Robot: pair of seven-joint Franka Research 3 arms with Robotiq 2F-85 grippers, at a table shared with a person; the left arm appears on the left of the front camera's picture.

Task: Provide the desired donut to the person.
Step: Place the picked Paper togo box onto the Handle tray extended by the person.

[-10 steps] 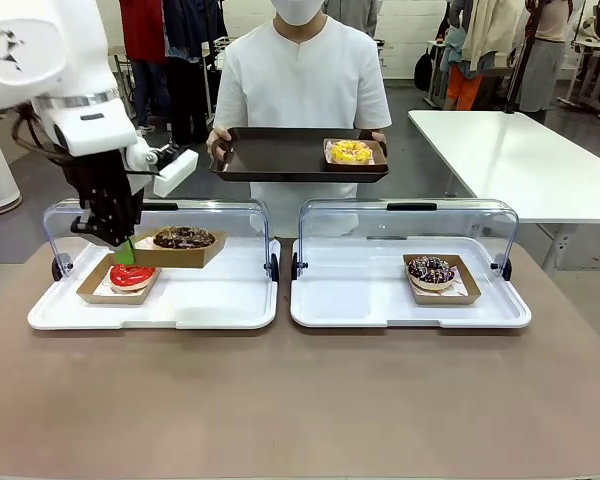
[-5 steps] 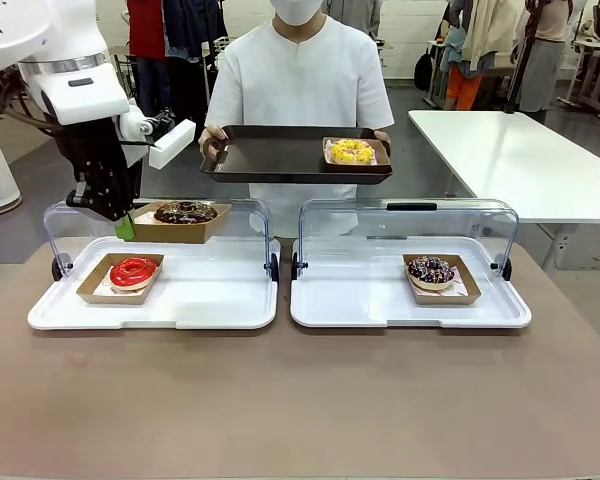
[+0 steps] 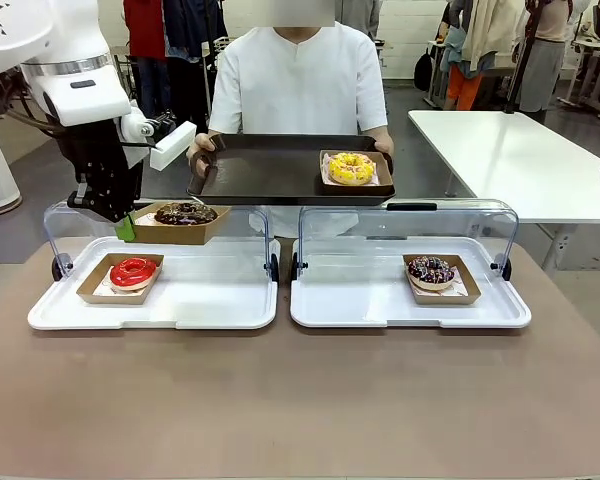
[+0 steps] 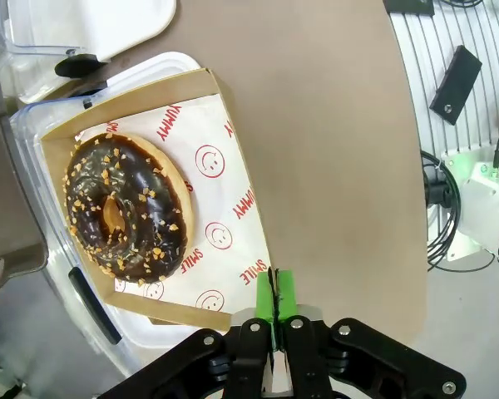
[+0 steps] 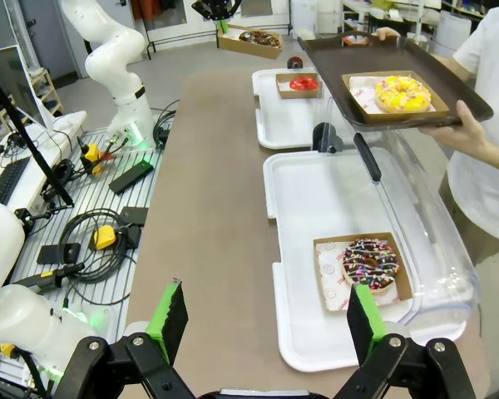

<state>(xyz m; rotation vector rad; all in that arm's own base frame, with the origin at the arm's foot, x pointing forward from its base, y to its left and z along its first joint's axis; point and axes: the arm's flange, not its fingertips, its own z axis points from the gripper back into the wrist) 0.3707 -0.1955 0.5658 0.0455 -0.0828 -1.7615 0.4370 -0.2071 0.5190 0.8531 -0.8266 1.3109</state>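
Observation:
My left gripper [image 3: 126, 228] is shut on the rim of a cardboard tray [image 3: 180, 225] holding a chocolate donut [image 3: 185, 212] with nut crumbs, held in the air above the left white tray [image 3: 210, 300]. In the left wrist view the green fingertips [image 4: 274, 293] pinch the cardboard edge beside the chocolate donut [image 4: 125, 218]. The person [image 3: 300, 80] in a white shirt holds a dark serving tray [image 3: 270, 170] carrying a yellow donut [image 3: 350, 167], just beyond the display lids. My right gripper [image 5: 266, 316] stands open at the table's right end, holding nothing.
A red donut [image 3: 132, 271] lies in its cardboard tray on the left white tray. A sprinkled chocolate donut [image 3: 431, 270] sits on the right white tray [image 3: 350, 300]. Both clear lids [image 3: 410, 225] stand raised at the back. A white table [image 3: 520, 150] stands far right.
My left gripper lifted the chocolate donut's cardboard tray off the white tray and has since held steady. The person lowered the dark tray and tipped it toward me.

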